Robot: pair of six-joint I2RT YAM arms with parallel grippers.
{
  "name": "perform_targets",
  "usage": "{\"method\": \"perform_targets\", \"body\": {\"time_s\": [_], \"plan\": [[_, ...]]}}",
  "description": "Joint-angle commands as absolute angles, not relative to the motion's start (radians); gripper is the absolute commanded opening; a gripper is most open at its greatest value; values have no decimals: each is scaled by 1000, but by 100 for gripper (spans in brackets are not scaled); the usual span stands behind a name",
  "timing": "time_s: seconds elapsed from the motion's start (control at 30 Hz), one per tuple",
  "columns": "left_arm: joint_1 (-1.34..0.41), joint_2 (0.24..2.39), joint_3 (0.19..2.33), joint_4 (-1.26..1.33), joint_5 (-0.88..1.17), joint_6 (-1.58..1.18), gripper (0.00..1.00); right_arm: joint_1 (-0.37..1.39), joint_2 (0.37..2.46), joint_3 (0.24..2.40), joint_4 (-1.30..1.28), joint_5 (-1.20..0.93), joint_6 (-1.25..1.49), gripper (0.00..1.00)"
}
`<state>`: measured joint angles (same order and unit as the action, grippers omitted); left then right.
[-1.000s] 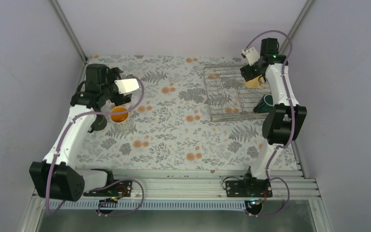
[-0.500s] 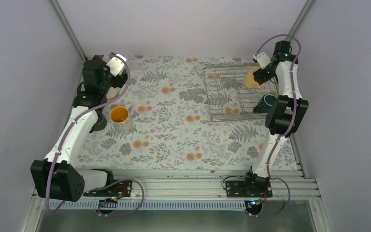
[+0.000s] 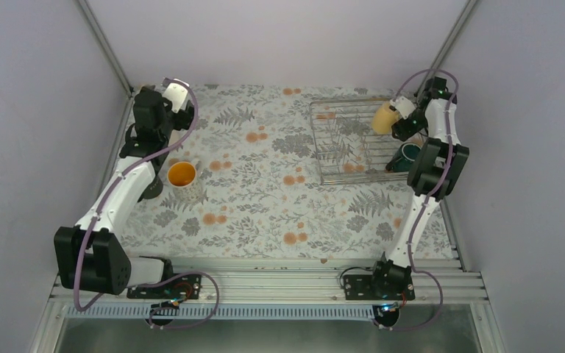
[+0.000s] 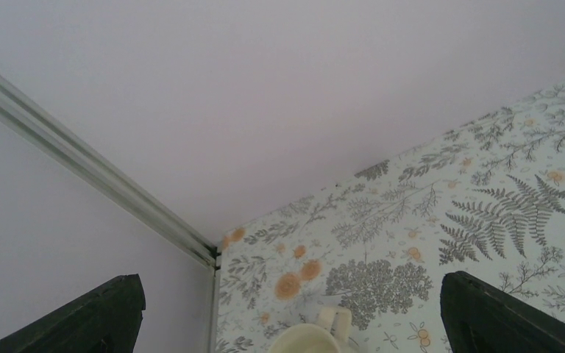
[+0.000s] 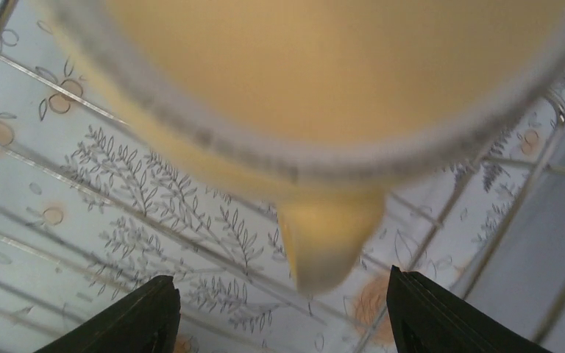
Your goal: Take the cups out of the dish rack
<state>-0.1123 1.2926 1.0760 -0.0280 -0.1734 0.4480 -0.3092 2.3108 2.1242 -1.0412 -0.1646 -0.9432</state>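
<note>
Pale beige cup: at the far right end of the dish rack, up among the wires and tipped well off upright.
Its long axis: runs across the rack. The base points left toward the rack's middle and the mouth points right, toward the right tool.
Handle: in the right wrist view it hangs downward from the cup's wall, toward the rack wires and between the two fingers.
Right tool: fingers apart, one on each side below the cup. Neither touches the cup in that view, so I judge it not yet gripped.
Way from tool to cup: the cup lies just beside the tool, on the tool's left, with its rim close to the wrist camera and blurred.
Dark green cup: near the rack's right edge, nearer the arm bases than the beige one and partly hidden by the right arm.
Nearer arm: the right one, clearly. The left arm is well apart, across the table.
Left tool: fingers wide apart, holding nothing, above a cream-white cup in the table's far left corner.
Orange-yellow cup: upright on the table, left side, out of the rack.
Coming move, as I judge it: close on the wall at the rim, keeping the handle clear of the wires.
</note>
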Motion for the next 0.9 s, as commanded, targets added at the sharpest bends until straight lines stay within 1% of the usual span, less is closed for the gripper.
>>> {"method": "perform_targets", "body": {"time_s": [0.0, 0.13, 0.23, 0.3, 0.33, 0.43, 0.53, 0.67, 0.7, 0.87], "plan": [[-110, 1304, 1065, 28, -183, 434, 100, -309, 2360, 2194, -1033, -227, -996, 73], [-110, 1292, 1030, 54, -171, 464, 100, -309, 2399, 2210, -993, -223, -1005, 72], [-111, 1296, 1012, 71, -173, 486, 100, -310, 2415, 2214, -992, -242, -1028, 70], [-111, 1305, 1010, 75, -182, 489, 100, -311, 2424, 2215, -985, -246, -1031, 64], [-110, 1310, 1011, 77, -186, 487, 100, -311, 2426, 2216, -979, -252, -1030, 59], [-111, 1315, 998, 95, -179, 486, 100, -311, 2417, 2208, -953, -281, -1015, 35], [-111, 1319, 985, 113, -164, 491, 100, -311, 2400, 2192, -920, -291, -997, 22], [-112, 1349, 1014, 76, -114, 487, 94, -311, 2415, 2232, -975, -311, -990, 6], [-113, 1360, 1030, 65, -103, 483, 93, -311, 2417, 2244, -990, -315, -984, 4], [-121, 1389, 1107, 11, -43, 483, 93, -310, 2335, 2219, -1031, -360, -951, 3]]}}
